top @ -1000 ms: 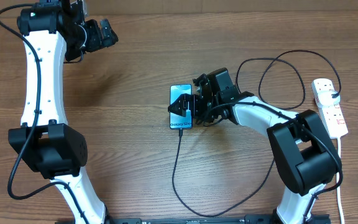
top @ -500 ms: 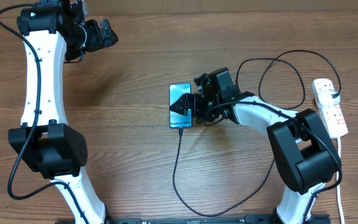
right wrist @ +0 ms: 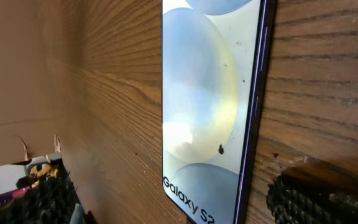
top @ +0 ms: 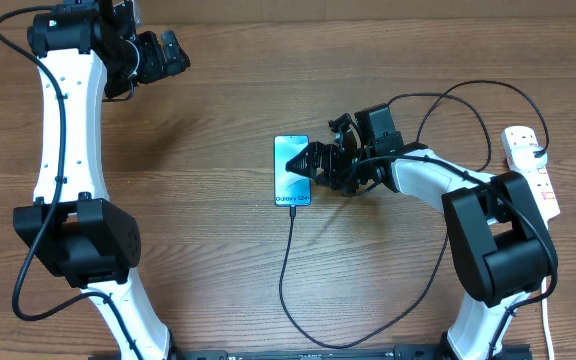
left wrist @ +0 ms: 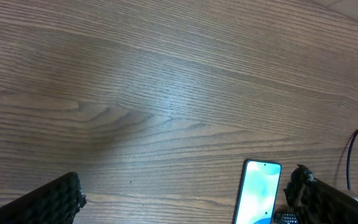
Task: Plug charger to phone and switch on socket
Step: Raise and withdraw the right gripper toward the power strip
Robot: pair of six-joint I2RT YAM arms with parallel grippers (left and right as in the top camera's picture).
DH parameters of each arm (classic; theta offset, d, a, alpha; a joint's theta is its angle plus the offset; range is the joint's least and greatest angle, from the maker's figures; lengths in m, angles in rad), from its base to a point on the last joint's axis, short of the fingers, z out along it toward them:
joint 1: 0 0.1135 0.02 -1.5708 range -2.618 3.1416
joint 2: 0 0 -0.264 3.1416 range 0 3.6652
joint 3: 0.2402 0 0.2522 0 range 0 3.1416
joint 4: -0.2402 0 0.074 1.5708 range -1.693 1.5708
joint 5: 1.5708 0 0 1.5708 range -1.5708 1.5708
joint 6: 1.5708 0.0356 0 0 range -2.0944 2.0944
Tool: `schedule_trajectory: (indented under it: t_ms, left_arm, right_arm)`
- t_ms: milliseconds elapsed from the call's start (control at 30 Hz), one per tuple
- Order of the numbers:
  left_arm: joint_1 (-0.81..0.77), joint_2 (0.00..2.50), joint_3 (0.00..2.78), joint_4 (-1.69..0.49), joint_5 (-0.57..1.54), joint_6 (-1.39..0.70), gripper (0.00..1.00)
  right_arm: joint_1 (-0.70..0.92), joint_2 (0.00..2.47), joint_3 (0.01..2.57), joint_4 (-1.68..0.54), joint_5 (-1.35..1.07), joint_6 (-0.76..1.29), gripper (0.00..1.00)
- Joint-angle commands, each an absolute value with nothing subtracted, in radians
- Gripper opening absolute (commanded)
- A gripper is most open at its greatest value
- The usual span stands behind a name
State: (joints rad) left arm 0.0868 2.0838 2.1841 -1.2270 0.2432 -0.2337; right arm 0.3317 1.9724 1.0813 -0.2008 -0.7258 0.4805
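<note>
The phone point(top: 286, 186) lies flat at the table's middle, its light blue screen up and "Galaxy S24" on its white band. The charger point(top: 281, 272), a thin black cable, meets the phone's bottom edge, then loops down, right and up toward the socket point(top: 533, 180), a white strip at the right edge. My right gripper point(top: 308, 168) is open at the phone's right side, one fingertip over the screen. In the right wrist view the phone point(right wrist: 204, 106) lies between the spread fingers point(right wrist: 316, 199). My left gripper point(top: 165, 52) hangs open at the far left, holding nothing; its view shows the phone point(left wrist: 258, 193).
A black plug point(top: 540, 152) sits in the socket's far end, and a white cord point(top: 548, 300) runs from the strip toward the front edge. The charger's coil point(top: 455, 95) arcs behind my right arm. Bare wood fills the left half.
My right gripper has drawn back to the right off the phone's middle and turned, so more of the screen shows. The left arm, phone and cable have not moved.
</note>
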Motion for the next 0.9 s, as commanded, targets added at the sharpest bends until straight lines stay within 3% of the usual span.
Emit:
schedule_trajectory:
  t_ms: [0,233,867]
  left_arm:
    - [0.084,2.074,2.194,-1.227,0.252,-0.240,1.00]
    - [0.084,2.074,2.194,-1.227,0.252,-0.240,0.99]
    - [0.084,2.074,2.194,-1.226,0.252,-0.240,1.00]
  right_arm:
    - [0.331,2.016,1.049,-0.210,-0.675,0.467,1.00]
    - [0.331,2.016,1.049,-0.218,-0.653,0.468,0.88]
    - [0.331,1.995,1.049,-0.277,-0.434,0.622,0.77]
